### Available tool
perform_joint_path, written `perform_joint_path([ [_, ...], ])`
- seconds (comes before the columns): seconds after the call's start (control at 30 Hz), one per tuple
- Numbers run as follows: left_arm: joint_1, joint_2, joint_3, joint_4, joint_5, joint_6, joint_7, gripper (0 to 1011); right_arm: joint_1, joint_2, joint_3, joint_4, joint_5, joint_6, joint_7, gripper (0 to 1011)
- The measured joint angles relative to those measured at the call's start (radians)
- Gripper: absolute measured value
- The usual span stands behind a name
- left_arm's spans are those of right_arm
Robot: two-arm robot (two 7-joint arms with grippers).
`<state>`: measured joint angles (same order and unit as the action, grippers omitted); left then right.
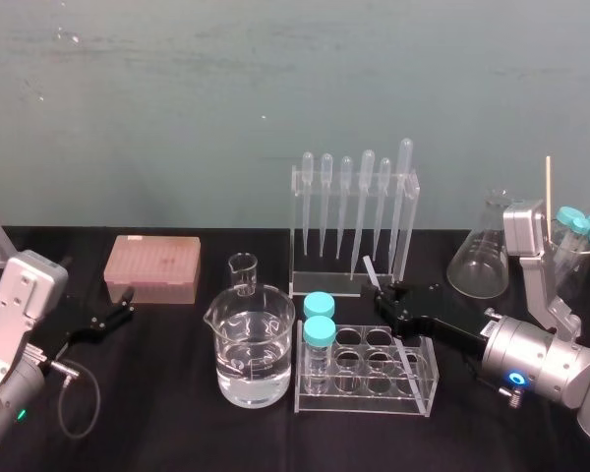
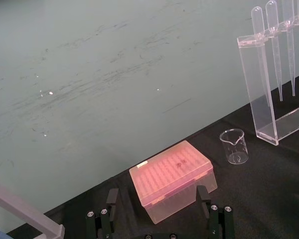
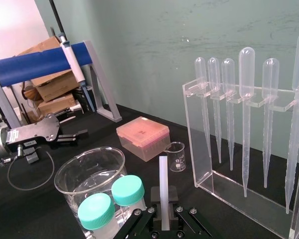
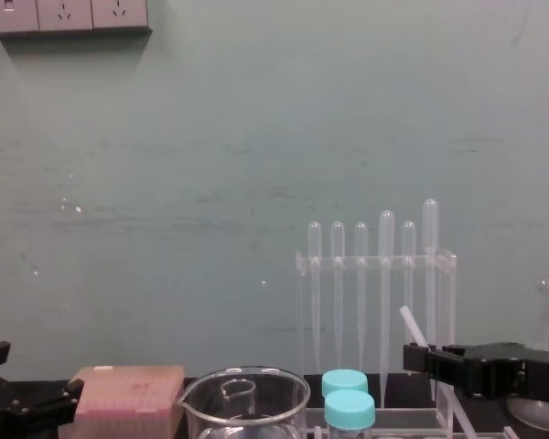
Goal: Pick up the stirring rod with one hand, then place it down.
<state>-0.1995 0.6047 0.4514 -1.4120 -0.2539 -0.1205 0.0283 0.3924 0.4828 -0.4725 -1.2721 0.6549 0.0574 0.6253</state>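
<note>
Progress: the grasp is made. The right gripper (image 1: 383,292) is clamped on the rod (image 1: 371,267) a little below its upper end; the right wrist view shows the rod (image 3: 163,181) pinched between the two fingers. The rod is tilted. Its top leans toward the stand (image 1: 300,231), and its lower part runs down into the right end of the rack (image 1: 369,405), where the tip cannot be made out. I judge the lift barely begun or not begun. Left to do: raise the rod clear of the rack, then lay it down. The left gripper (image 1: 126,303) is idle over the table (image 1: 177,423) at the left, near the box (image 1: 152,267), with its fingers (image 2: 110,200) spread and nothing between them.

Count, largest first:
- stand: one, holding six pipettes (image 1: 367,197)
- rack: one, holding two teal-capped tubes (image 1: 319,332) at its left end
- beaker (image 1: 251,354): one, partly filled with clear liquid
- flask (image 1: 482,256): one, at the right
- box: one, pink
- small beaker (image 1: 243,273): one, empty, behind the large one
- rod: one
</note>
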Motion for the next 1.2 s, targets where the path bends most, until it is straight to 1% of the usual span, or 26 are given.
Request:
perform_joint_path([
  [0.13,0.0,0.0,0.0,0.0,0.0,0.0,0.0,1000,0.0,0.0,0.0,0.0,0.0,0.0,0.0,74],
  [0.2,0.0,0.0,0.0,0.0,0.0,0.0,0.0,1000,-0.001,0.0,0.002,0.0,-0.001,-0.009,-0.002,74],
  [0.33,0.0,0.0,0.0,0.0,0.0,0.0,0.0,1000,-0.01,-0.005,0.021,-0.011,0.002,-0.042,-0.012,73],
  [0.37,0.0,0.0,0.0,0.0,0.0,0.0,0.0,1000,-0.015,-0.008,0.033,-0.019,0.002,-0.067,-0.019,73],
  [0.43,0.0,0.0,0.0,0.0,0.0,0.0,0.0,1000,-0.021,-0.013,0.045,-0.029,0.001,-0.097,-0.026,74],
  [0.47,0.0,0.0,0.0,0.0,0.0,0.0,0.0,1000,-0.026,-0.018,0.057,-0.038,-0.002,-0.127,-0.032,73],
  [0.5,0.0,0.0,0.0,0.0,0.0,0.0,0.0,1000,-0.027,-0.02,0.062,-0.041,-0.004,-0.139,-0.033,73],
  [0.6,0.0,0.0,0.0,0.0,0.0,0.0,0.0,1000,-0.033,-0.034,0.084,-0.055,-0.012,-0.197,-0.039,73],
  [0.63,0.0,0.0,0.0,0.0,0.0,0.0,0.0,1000,-0.036,-0.041,0.095,-0.06,-0.019,-0.229,-0.04,73],
  [0.73,0.0,0.0,0.0,0.0,0.0,0.0,0.0,1000,-0.038,-0.053,0.11,-0.062,-0.025,-0.273,-0.039,73],
  [0.77,0.0,0.0,0.0,0.0,0.0,0.0,0.0,1000,-0.039,-0.063,0.118,-0.062,-0.035,-0.311,-0.038,73],
  [0.87,0.0,0.0,0.0,0.0,0.0,0.0,0.0,1000,-0.042,-0.079,0.13,-0.055,-0.053,-0.38,-0.036,73],
  [0.9,0.0,0.0,0.0,0.0,0.0,0.0,0.0,1000,-0.043,-0.088,0.137,-0.049,-0.063,-0.417,-0.034,73],
  [0.97,0.0,0.0,0.0,0.0,0.0,0.0,0.0,1000,-0.045,-0.099,0.144,-0.037,-0.071,-0.459,-0.028,73],
  [1.0,0.0,0.0,0.0,0.0,0.0,0.0,0.0,1000,-0.045,-0.108,0.149,-0.022,-0.079,-0.493,-0.022,73],
  [1.1,0.0,0.0,0.0,0.0,0.0,0.0,0.0,1000,-0.048,-0.119,0.156,0.002,-0.09,-0.532,-0.011,73],
  [1.2,0.0,0.0,0.0,0.0,0.0,0.0,0.0,1000,-0.05,-0.123,0.159,0.015,-0.099,-0.542,-0.007,73],
])
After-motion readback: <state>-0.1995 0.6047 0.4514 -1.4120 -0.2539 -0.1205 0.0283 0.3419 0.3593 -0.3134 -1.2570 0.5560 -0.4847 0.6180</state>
